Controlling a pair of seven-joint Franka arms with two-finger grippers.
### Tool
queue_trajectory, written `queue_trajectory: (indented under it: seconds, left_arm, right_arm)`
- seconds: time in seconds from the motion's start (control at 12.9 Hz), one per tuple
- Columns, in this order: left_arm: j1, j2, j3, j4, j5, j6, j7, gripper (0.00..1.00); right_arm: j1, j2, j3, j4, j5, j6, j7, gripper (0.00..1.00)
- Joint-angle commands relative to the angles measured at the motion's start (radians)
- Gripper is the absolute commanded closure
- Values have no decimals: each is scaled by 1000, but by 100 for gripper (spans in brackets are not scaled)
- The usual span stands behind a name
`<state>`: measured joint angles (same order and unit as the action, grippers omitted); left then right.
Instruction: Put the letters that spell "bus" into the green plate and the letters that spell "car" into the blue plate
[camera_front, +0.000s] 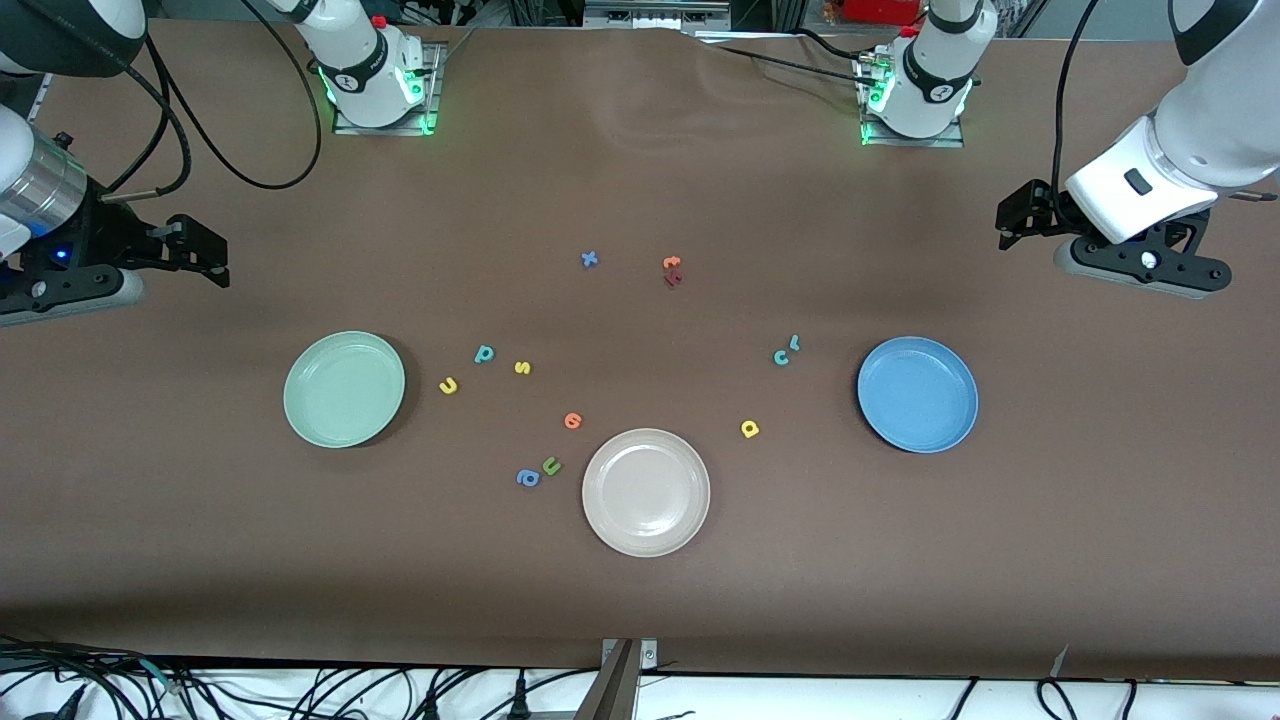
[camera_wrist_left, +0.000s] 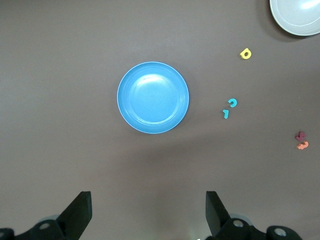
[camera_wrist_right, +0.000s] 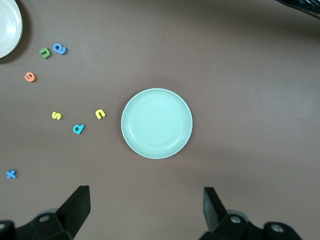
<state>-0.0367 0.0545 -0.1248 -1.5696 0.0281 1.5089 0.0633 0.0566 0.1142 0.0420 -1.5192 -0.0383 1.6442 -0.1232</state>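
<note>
Jaws wide, above table; plates, letters apart.

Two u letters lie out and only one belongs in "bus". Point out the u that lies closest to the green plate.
The yellow u, just beside the green plate; the olive-green u lies nearer the front camera, by the blue a.

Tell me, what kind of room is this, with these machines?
Probably a robotics lab or test bench. Two white robot arms are bolted along a brown-covered table, bundled cables lie along its edge, and plates and tiny foam letters such as the yellow u are laid out like an exercise.
</note>
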Motion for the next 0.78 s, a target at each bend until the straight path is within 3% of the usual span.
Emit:
queue_trajectory:
  seconds: [0.0,0.7]
  left_arm:
    - [3,-19,5,-15,-22,-12,20,0]
    - [6,-19,5,-15,-22,-18,20,0]
  right_arm:
    - [-4,13,1,31,18,-21,-18,0]
    - [-4,15,1,31,18,-1,-18,0]
